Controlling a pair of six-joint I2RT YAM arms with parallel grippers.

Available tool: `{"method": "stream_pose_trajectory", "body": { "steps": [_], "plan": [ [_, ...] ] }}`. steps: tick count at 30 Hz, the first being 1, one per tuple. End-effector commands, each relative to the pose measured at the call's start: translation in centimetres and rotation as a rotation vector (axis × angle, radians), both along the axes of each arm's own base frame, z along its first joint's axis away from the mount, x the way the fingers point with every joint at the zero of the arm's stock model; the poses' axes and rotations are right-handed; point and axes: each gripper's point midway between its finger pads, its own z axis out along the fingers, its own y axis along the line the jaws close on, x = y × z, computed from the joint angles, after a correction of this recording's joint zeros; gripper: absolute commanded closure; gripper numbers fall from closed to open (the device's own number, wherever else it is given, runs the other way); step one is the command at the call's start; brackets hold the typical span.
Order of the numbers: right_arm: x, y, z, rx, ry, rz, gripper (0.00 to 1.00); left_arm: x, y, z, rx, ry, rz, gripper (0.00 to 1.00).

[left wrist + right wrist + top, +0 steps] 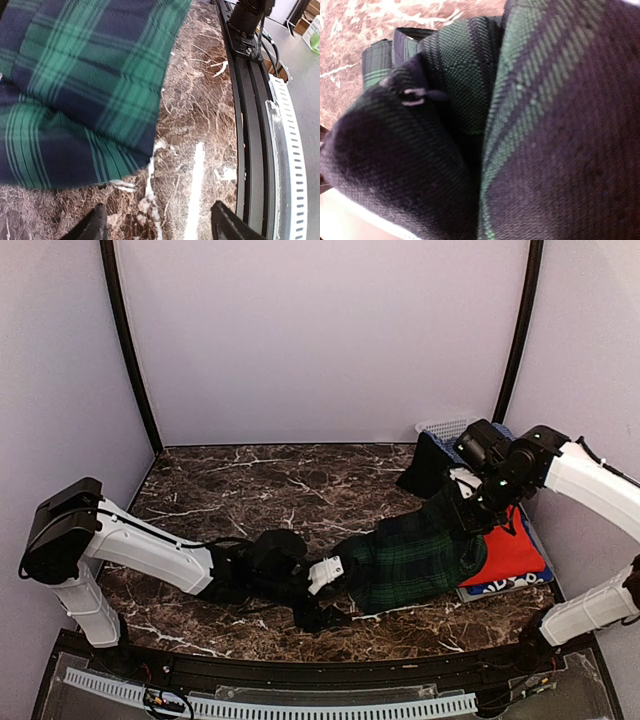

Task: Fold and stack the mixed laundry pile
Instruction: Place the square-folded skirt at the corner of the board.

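Left wrist view: my left gripper [160, 225] gapes empty, six o'clock of tartan skirt [75, 90]; right gripper [470, 503], I cannot tell.

Enclosure seen from above: plain pale walls [330, 330] on three sides, evenly lit, with two black curved poles [128, 350] rising at the rear corners. The tabletop [260, 490] is dark brown marble-patterned with white veins. Its near edge is bounded by a black rail [300, 672] and a white slotted strip [300, 706].
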Motion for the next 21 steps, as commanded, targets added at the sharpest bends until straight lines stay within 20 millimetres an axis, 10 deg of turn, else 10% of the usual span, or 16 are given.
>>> {"method": "stream_pose_trajectory", "body": {
  "steps": [1,21],
  "plan": [
    [0.3,-2.7,2.7,-0.108,-0.069,-0.042,1.00,0.0,-0.2,2.3,-0.084,-0.001,-0.016,0.25],
    [-3.0,-6.3,9.2,-0.110,-0.105,-0.167,1.00,-1.4,-1.0,1.5,-0.195,0.140,-0.041,0.13]
  ]
}}
